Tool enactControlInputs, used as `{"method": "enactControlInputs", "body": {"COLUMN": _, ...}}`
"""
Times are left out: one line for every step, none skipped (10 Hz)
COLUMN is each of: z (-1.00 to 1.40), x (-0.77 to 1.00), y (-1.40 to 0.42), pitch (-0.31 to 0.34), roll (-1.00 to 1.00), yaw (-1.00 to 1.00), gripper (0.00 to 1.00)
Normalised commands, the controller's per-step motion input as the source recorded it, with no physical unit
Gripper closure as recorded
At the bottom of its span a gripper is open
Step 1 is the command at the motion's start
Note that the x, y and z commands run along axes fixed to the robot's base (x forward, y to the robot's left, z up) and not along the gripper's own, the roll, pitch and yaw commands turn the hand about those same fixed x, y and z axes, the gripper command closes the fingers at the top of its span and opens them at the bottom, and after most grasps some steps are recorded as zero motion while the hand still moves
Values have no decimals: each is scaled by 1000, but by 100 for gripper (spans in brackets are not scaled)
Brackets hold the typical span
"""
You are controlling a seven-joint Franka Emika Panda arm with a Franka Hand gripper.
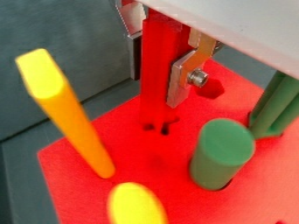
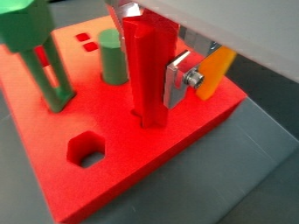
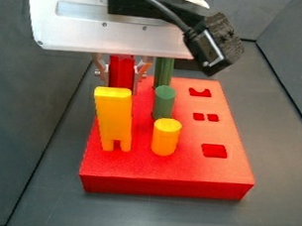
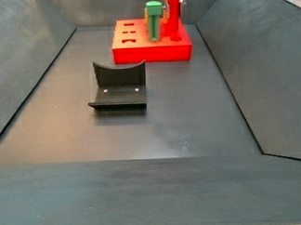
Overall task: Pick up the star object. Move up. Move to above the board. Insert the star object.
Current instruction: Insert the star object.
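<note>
Clearly the gripper (image 2: pixel 158 79) sits low over the board (image 2: pixel 176 149), at the far end of the floor from the fixture (image 4: pixel 117 86), and the star object (image 2: pixel 149 70) stands upright between its fingers (image 2: pixel 177 80). In both wrist views a silver finger plate lies flat against the side of the red post, so the jaws look clamped on it, though the opposite finger is mostly hidden behind the post. What matters now is the vertical line: the post's long axis runs straight up and down, in line with the gripper above it, and its lower end meets the board's top surface at a hole. In a wrist view the foot of the star object (image 1: pixel 156 83) seems to have entered the red surface already, yet how deep it sits I cannot tell, since red post against red board blurs the edge. Around it stand a yellow peg (image 1: pixel 68 109), a round green peg (image 1: pixel 222 153) and a second green piece (image 2: pixel 33 52), all near but not touching the post. From a side view the yellow peg hides the lower part of the post. My judgement is that the insertion is nearly done, and a straight push down, then parting the jaws, is what remains.
</note>
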Motion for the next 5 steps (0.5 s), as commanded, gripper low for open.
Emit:
{"method": "enactControlInputs", "body": {"z": -500, "x": 0, "y": 89, "pitch": 0, "roll": 114, "yaw": 777, "gripper": 100}}
{"method": "enactControlInputs", "body": {"z": -634, "x": 97, "y": 0, "pitch": -21, "roll": 99, "yaw": 774, "gripper": 100}}
{"method": "enactControlInputs", "body": {"z": -791, "x": 83, "y": -80, "pitch": -110, "roll": 69, "yaw": 657, "gripper": 100}}
{"method": "enactControlInputs", "body": {"z": -817, "x": 97, "y": -123, "pitch": -151, "roll": 59, "yaw": 597, "gripper": 100}}
{"method": "enactControlInputs", "body": {"z": -786, "x": 54, "y": -177, "pitch": -193, "roll": 80, "yaw": 409, "gripper": 100}}
